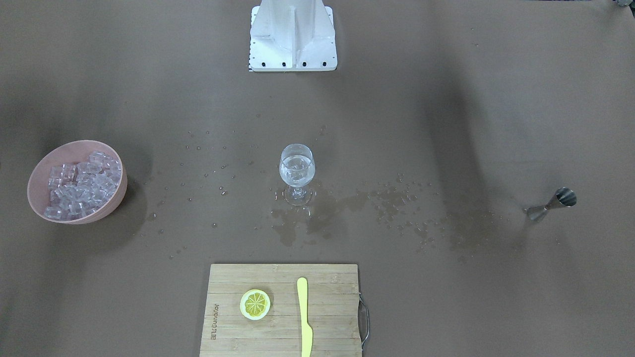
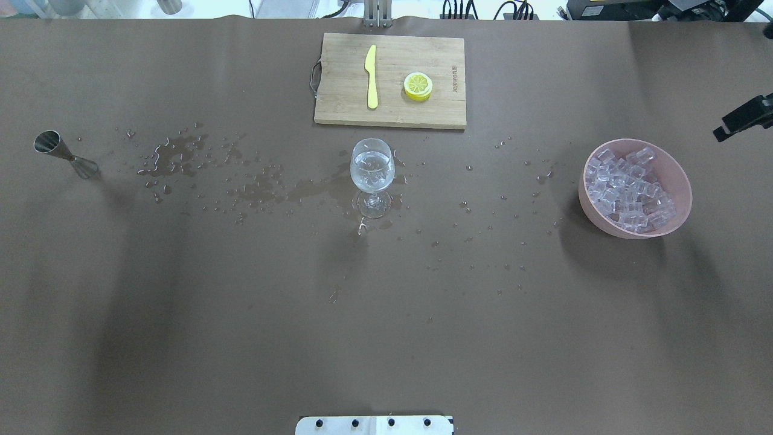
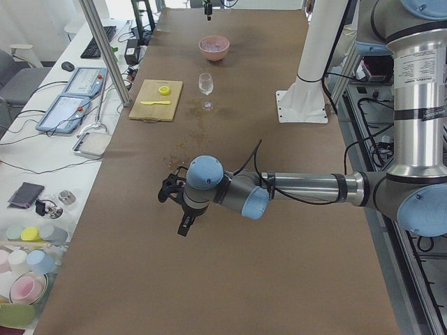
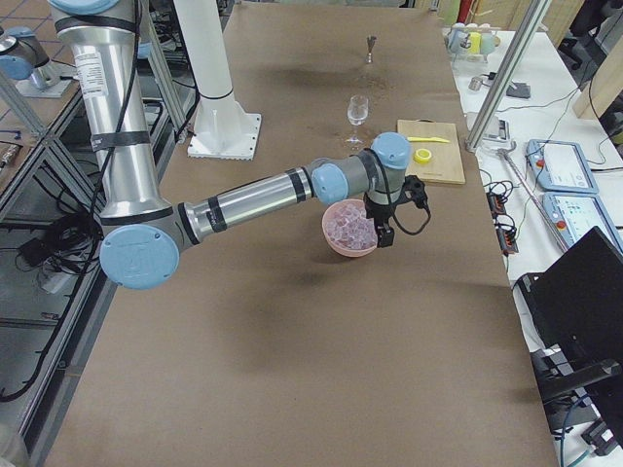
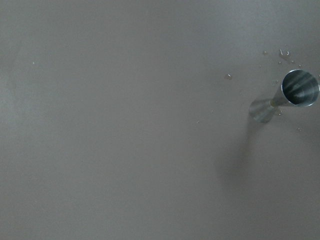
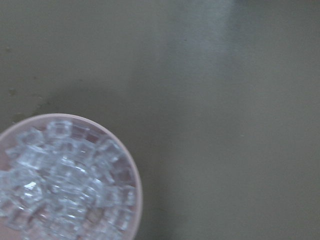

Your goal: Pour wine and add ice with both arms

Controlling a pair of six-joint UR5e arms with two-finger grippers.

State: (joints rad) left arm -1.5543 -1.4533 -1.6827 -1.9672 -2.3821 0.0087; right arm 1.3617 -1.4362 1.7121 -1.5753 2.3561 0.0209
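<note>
A wine glass (image 1: 296, 171) stands at the table's middle with clear wine (image 2: 371, 166) in its bowl; I cannot tell whether cubes are in it. Ice cubes (image 2: 631, 190) fill a pink bowl (image 2: 589, 208) on my right side. The right wrist view shows the ice (image 6: 60, 180) at its lower left. My right gripper (image 4: 387, 232) hovers beside the bowl, and a black part of it (image 2: 743, 118) shows at the overhead's right edge; the gripper is open. My left gripper (image 3: 180, 216) hovers near a steel jigger (image 5: 287, 95); the gripper is open.
The jigger (image 2: 60, 154) stands upright at the far left. A wooden cutting board (image 2: 338, 90) carries a lemon slice (image 2: 418, 86) and a yellow knife (image 2: 371, 75). Water drops and wet patches (image 2: 175, 154) lie around the glass. The white base block (image 1: 292, 37) is on the robot's side.
</note>
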